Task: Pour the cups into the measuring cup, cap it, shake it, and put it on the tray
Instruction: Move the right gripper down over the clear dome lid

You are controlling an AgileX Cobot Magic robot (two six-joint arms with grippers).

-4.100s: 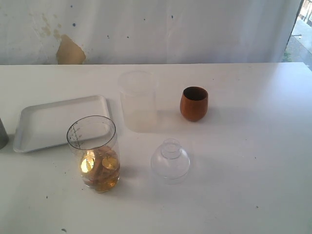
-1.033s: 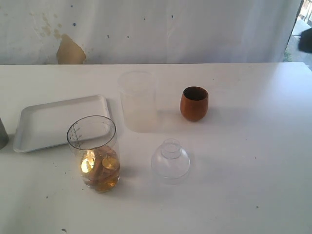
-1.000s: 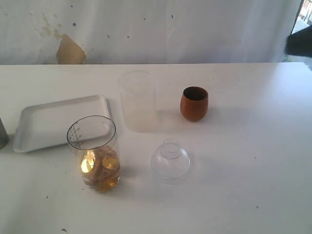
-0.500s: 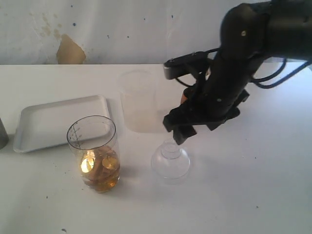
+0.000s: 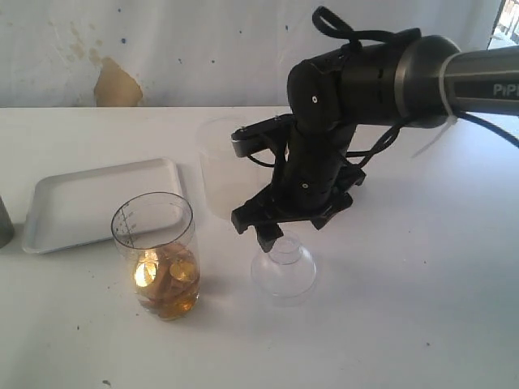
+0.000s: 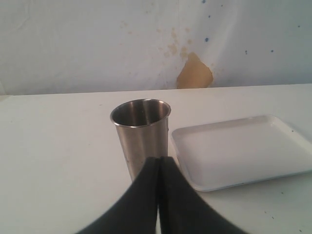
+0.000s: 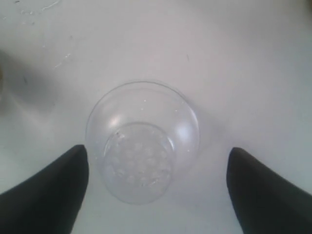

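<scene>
Hovering above the clear domed lid [image 7: 143, 161], the right gripper [image 7: 156, 151] is spread wide; its arm [image 5: 454, 77] reads, seemingly, "PiP".

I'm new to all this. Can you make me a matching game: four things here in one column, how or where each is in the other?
1. measuring cup
2. clear dome lid
3. steel tumbler
4. tray

a. below the open right tool
b. flat, white, bare
c. holds golden-brown contents
d. in front of the shut left tool

Pairs: 1-c, 2-a, 3-d, 4-b
</scene>
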